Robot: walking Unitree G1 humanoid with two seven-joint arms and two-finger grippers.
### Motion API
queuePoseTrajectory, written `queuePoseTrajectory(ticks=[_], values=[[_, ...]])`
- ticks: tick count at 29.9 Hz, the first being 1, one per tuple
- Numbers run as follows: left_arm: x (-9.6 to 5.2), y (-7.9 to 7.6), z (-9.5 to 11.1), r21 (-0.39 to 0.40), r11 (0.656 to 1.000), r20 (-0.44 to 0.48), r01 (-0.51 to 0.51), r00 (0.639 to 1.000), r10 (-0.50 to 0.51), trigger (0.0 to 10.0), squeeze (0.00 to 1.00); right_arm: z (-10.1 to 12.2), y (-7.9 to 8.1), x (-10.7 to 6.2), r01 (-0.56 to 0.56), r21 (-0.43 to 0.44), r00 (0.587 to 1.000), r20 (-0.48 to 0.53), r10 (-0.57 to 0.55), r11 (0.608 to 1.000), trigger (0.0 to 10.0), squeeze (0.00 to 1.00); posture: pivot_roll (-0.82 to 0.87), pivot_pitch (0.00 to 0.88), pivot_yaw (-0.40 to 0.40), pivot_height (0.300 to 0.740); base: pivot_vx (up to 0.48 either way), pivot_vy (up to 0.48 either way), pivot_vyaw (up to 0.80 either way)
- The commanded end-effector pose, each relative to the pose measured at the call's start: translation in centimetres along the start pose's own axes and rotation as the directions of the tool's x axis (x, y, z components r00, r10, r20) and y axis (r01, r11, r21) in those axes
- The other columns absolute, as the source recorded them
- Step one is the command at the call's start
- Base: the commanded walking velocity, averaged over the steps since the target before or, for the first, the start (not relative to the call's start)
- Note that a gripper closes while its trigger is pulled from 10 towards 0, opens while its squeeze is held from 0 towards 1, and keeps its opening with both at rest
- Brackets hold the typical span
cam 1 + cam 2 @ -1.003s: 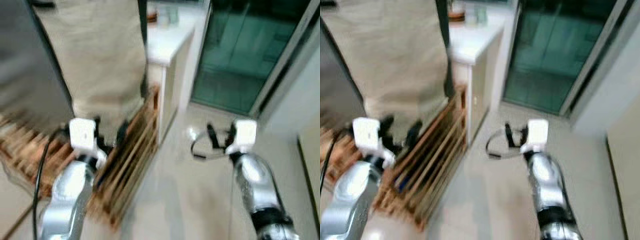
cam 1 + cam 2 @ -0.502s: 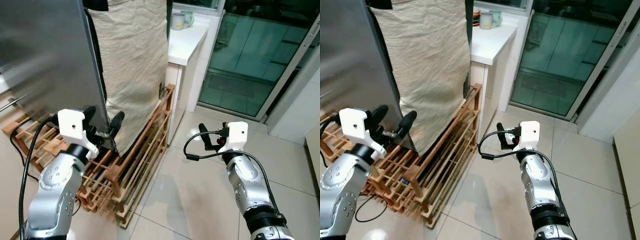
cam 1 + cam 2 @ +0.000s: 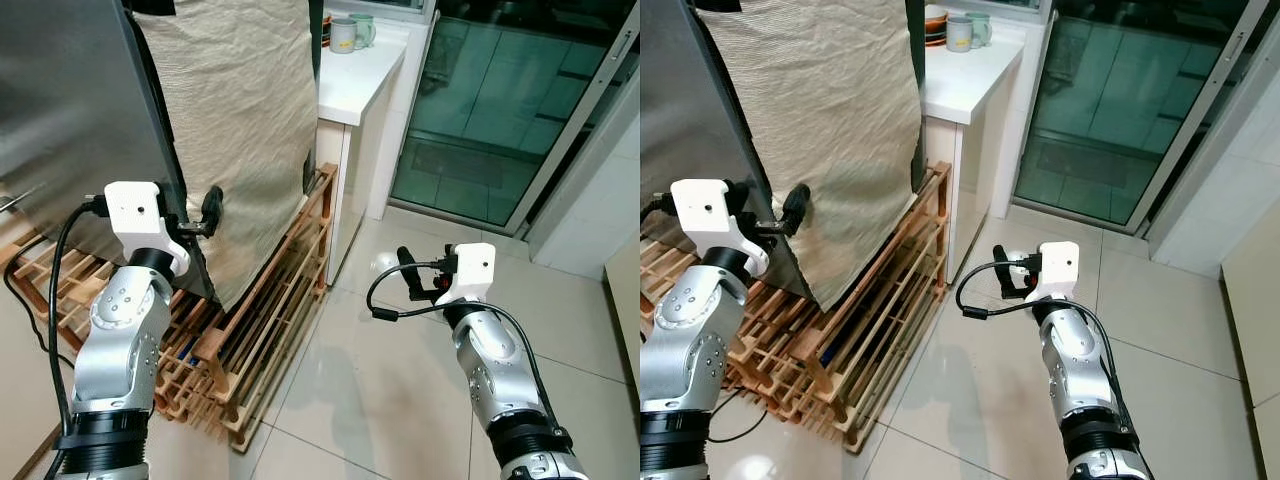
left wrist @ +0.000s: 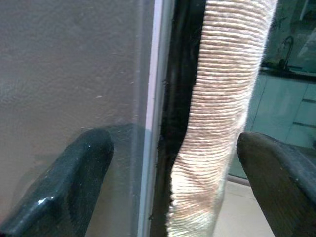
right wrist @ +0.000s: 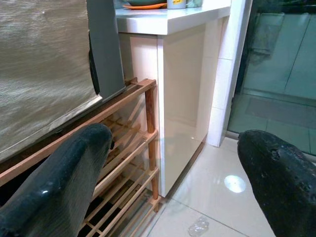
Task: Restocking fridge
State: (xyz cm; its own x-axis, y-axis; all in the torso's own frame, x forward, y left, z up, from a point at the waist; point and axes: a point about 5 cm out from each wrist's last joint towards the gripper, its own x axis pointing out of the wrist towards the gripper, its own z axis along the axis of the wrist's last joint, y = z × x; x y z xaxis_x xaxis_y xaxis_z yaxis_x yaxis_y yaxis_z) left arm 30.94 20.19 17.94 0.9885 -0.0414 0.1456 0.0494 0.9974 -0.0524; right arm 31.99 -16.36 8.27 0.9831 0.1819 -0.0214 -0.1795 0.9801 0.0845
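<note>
Fridge [image 3: 70,110], steel-sided, at far left on a wooden rack [image 3: 250,330], draped with beige cloth [image 3: 235,130]. Left gripper [image 4: 170,182] now raised and spread astride the fridge's edge and the cloth, closer than half a second ago, gripping nothing. Right gripper [image 5: 173,177] spread, empty, over floor tiles [image 3: 390,390]. Likely reaching to open the door; restocking not yet begun

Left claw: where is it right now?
In the eye views, on the robot's left, the left claw is open astride the fridge door edge, beside the beige cloth.
</note>
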Motion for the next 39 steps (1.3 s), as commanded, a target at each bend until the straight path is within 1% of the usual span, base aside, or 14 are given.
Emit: queuePoseTrajectory(ticks=[1,6,24,27,29,31,32,33,34,36,37,39], values=[[0.4,-0.9,0.3,-0.011,0.999,0.016,0.035,0.999,-0.035,10.0,0.0,0.4,-0.4,-0.2,0.009,-0.013,1.0,0.013,-0.008,1.0,10.0,0.0,-0.09,0.0,-0.004,0.74,0.0,0.0,0.0],[0.2,-2.1,1.0,-0.025,0.995,0.039,0.099,0.994,-0.098,10.0,0.0,0.3,-0.5,-0.2,0.011,-0.014,1.0,0.011,-0.011,1.0,10.0,0.0,-0.09,0.0,-0.005,0.74,0.0,0.0,0.0],[0.2,-3.2,0.6,-0.047,0.988,0.008,0.15,0.989,-0.149,10.0,0.0,0.0,-0.6,-0.4,0.016,-0.017,1.0,-0.002,-0.016,1.0,10.0,0.0,-0.09,0.0,0.005,0.74,0.0,0.0,0.0],[0.3,-3.4,0.1,-0.045,0.987,-0.007,0.152,0.988,-0.152,10.0,0.0,-0.1,-0.5,-0.4,0.011,-0.018,1.0,-0.006,-0.011,1.0,10.0,0.0,-0.09,0.0,0.006,0.74,0.0,0.0,0.0],[0.6,-3.5,-0.4,-0.026,0.988,-0.023,0.15,0.988,-0.151,10.0,0.0,-0.1,-0.4,-0.3,0.007,-0.019,1.0,-0.01,-0.007,1.0,10.0,0.0,-0.09,0.0,0.004,0.74,0.0,0.0,0.0],[1.7,-4.4,-1.0,-0.024,0.983,-0.046,0.181,0.982,-0.182,10.0,0.0,-0.7,-0.3,-0.4,-0.02,-0.027,0.999,-0.051,0.019,0.999,10.0,0.0,-0.1,0.0,0.003,0.74,0.0,0.0,0.0],[2.0,-4.7,-1.1,-0.028,0.981,-0.051,0.195,0.979,-0.196,10.0,0.0,-1.0,-0.3,-0.5,-0.03,-0.032,0.997,-0.068,0.028,0.999,10.0,0.0,-0.1,0.0,0.003,0.74,0.0,0.0,0.0],[2.0,-4.7,-1.1,-0.028,0.981,-0.051,0.195,0.979,-0.196,10.0,0.0,-1.0,-0.3,-0.5,-0.03,-0.032,0.997,-0.068,0.028,0.999,10.0,0.0,-0.1,0.0,0.003,0.74,0.0,0.0,0.0],[2.6,-5.3,-1.2,-0.036,0.975,-0.056,0.218,0.974,-0.22,10.0,0.0,-1.3,-0.2,-0.6,-0.048,-0.03,0.995,-0.087,0.045,0.998,10.0,0.0,-0.1,0.0,0.004,0.74,0.0,0.0,0.0],[3.4,-7.0,-1.0,-0.074,0.952,-0.054,0.297,0.952,-0.301,10.0,0.0,-1.9,0.0,-1.1,-0.094,-0.027,0.989,-0.121,0.09,0.995,10.0,0.0,-0.11,0.0,0.007,0.74,0.0,0.0,0.0],[3.8,-8.3,-0.7,-0.093,0.932,-0.044,0.351,0.933,-0.356,10.0,0.0,-2.1,0.0,-1.4,-0.105,-0.028,0.986,-0.13,0.101,0.994,10.0,0.0,-0.13,0.0,0.016,0.74,0.0,0.0,0.0],[4.2,-9.9,-0.4,-0.117,0.901,-0.028,0.419,0.905,-0.424,10.0,0.0,-2.2,-0.1,-1.7,-0.107,-0.029,0.986,-0.133,0.102,0.994,10.0,0.0,-0.13,0.0,0.02,0.74,0.0,0.0,0.0]])
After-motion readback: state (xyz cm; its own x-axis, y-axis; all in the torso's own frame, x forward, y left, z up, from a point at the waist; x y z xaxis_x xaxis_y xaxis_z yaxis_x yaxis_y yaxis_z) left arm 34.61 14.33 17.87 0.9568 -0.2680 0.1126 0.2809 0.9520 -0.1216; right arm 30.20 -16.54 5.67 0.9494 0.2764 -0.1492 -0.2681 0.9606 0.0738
